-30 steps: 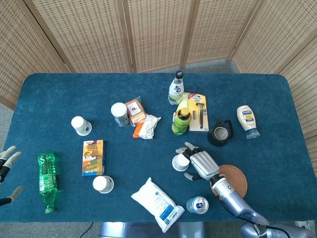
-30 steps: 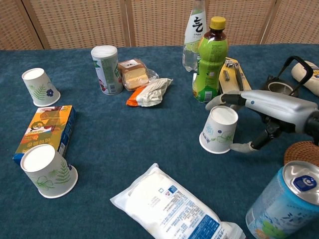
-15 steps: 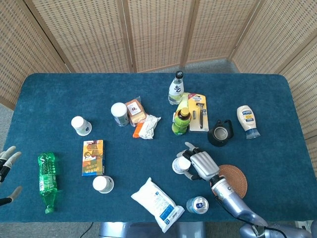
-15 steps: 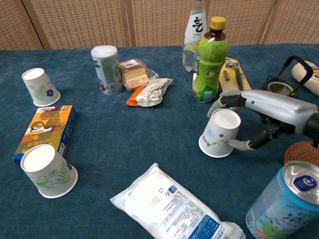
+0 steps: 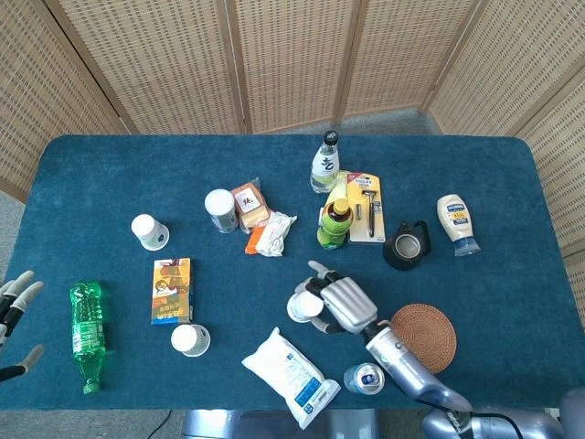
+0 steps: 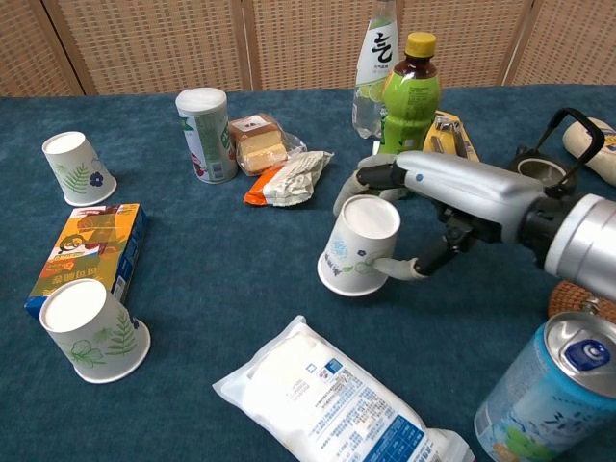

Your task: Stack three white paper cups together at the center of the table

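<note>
My right hand grips an upside-down white paper cup near the table's middle, fingers around its far side and thumb against its near side; the cup is tilted. A second white cup stands upside down at the left. The third cup stands upside down near the front edge, beside a box. My left hand hangs open off the table's left edge, holding nothing.
A white snack bag lies just in front of the held cup. A green bottle, a clear bottle, a can, snacks, a blue can and a woven coaster surround it. The box and a lying bottle are left.
My right hand has carried the cup leftward, away from the coaster and toward the table's middle. The left hand has barely moved.
</note>
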Robot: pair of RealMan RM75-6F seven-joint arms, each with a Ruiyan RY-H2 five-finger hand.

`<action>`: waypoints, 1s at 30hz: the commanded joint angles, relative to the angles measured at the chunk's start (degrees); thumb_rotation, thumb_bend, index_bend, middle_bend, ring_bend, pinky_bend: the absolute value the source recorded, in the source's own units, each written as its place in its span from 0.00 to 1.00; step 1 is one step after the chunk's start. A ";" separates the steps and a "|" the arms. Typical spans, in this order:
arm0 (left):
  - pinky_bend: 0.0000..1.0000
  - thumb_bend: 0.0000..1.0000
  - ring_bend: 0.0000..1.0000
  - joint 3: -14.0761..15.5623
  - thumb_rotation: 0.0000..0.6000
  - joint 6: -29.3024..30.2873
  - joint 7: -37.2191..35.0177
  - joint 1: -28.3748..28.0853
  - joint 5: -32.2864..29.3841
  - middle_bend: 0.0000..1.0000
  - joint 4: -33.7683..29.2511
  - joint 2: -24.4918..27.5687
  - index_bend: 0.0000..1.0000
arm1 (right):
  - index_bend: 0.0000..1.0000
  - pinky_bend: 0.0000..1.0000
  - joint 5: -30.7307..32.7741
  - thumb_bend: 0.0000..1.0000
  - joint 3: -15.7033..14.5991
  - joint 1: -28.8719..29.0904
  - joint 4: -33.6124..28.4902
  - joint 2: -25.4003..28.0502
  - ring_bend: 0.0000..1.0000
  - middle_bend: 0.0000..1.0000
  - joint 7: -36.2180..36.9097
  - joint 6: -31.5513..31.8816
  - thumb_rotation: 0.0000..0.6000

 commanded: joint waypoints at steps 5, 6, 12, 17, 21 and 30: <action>0.05 0.36 0.00 -0.05 1.00 0.53 -1.08 0.11 0.15 0.00 0.15 0.38 0.00 | 0.32 0.25 3.92 0.36 2.90 3.73 2.32 -5.95 0.05 0.36 -3.78 -2.91 1.00; 0.05 0.36 0.00 -0.05 1.00 0.64 -1.32 0.14 0.21 0.00 0.19 0.47 0.00 | 0.32 0.25 4.37 0.36 3.18 4.20 2.80 -6.48 0.05 0.36 -4.26 -3.33 1.00; 0.05 0.36 0.00 -0.14 1.00 1.05 -2.87 0.23 0.04 0.00 0.59 0.95 0.00 | 0.32 0.25 7.70 0.37 4.85 7.02 5.80 -8.99 0.05 0.36 -8.29 -5.79 1.00; 0.05 0.36 0.00 -0.20 1.00 0.36 -3.44 -0.04 -0.48 0.00 0.76 1.05 0.00 | 0.32 0.25 9.60 0.37 4.75 8.06 6.66 -10.18 0.05 0.36 -10.82 -6.47 1.00; 0.05 0.36 0.00 -0.15 1.00 0.53 -3.44 0.01 -0.19 0.00 0.85 1.07 0.00 | 0.25 0.25 9.42 0.34 4.27 8.39 7.18 -10.28 0.05 0.34 -11.55 -6.06 1.00; 0.05 0.36 0.00 -0.18 1.00 0.00 -2.93 -0.15 -0.49 0.00 0.88 0.80 0.00 | 0.00 0.25 9.78 0.32 4.95 9.04 5.99 -7.62 0.01 0.17 -9.94 -6.03 1.00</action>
